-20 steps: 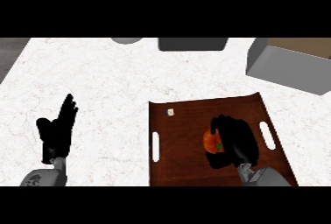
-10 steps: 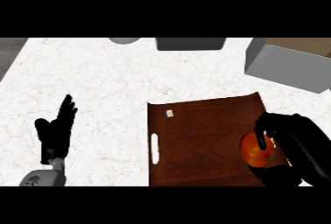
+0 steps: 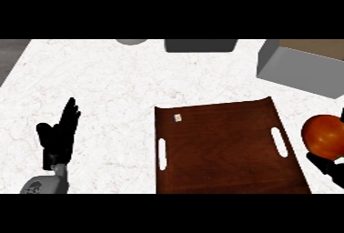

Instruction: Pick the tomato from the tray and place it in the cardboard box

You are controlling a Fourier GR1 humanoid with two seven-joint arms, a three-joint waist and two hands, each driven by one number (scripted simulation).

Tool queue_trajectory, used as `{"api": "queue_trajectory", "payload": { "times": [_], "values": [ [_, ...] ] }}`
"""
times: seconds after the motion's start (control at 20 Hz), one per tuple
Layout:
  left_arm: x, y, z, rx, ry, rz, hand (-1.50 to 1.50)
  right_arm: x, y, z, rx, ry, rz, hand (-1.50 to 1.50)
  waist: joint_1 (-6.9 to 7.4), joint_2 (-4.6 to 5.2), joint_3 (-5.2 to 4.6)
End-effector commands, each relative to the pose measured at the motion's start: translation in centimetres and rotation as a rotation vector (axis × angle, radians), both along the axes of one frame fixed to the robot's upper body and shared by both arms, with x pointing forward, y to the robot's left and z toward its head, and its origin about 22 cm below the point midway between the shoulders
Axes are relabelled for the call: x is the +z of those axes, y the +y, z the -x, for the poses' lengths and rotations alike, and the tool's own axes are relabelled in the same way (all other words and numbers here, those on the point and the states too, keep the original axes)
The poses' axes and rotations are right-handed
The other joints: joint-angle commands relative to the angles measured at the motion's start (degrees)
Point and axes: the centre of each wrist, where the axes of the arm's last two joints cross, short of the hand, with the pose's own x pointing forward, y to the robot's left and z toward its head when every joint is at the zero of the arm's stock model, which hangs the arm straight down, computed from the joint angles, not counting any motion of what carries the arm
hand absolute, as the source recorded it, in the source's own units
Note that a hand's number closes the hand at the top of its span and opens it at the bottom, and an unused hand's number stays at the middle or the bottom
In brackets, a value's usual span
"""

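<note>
The red-orange tomato (image 3: 325,136) is at the right edge of the head view, lifted off and just right of the brown wooden tray (image 3: 222,150). My right hand (image 3: 328,169) shows only partly below the tomato, its dark fingers cupped under it. The tray has white handle slots on both sides and a small white tag near its far left corner. The grey cardboard box (image 3: 299,69) stands at the far right, beyond the tray. My left hand (image 3: 59,136) rests open at the lower left, fingers pointing up.
A dark grey block (image 3: 200,44) and a grey round object (image 3: 132,41) sit along the far edge of the white marble counter (image 3: 101,82). A darker floor strip shows at the far left.
My right hand has carried the tomato up off the tray and rightward, so it now sits mostly in view at the right edge. The left hand has stayed put.
</note>
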Motion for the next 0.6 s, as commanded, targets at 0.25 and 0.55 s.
{"api": "queue_trajectory", "payload": {
  "times": [0.25, 0.55],
  "values": [
    [-0.1, 0.1, 0.4, -0.014, -0.001, 0.009, 0.00, 2.9, -7.0, -4.5, -0.082, -0.102, -0.061, 1.50, 0.68, 0.17, 0.06],
    [0.2, -0.3, 0.3, -0.021, -0.005, -0.013, 0.00, 2.5, -9.9, -10.8, -0.128, -0.104, -0.097, 1.50, 2.09, 0.46, 0.07]
  ]
}}
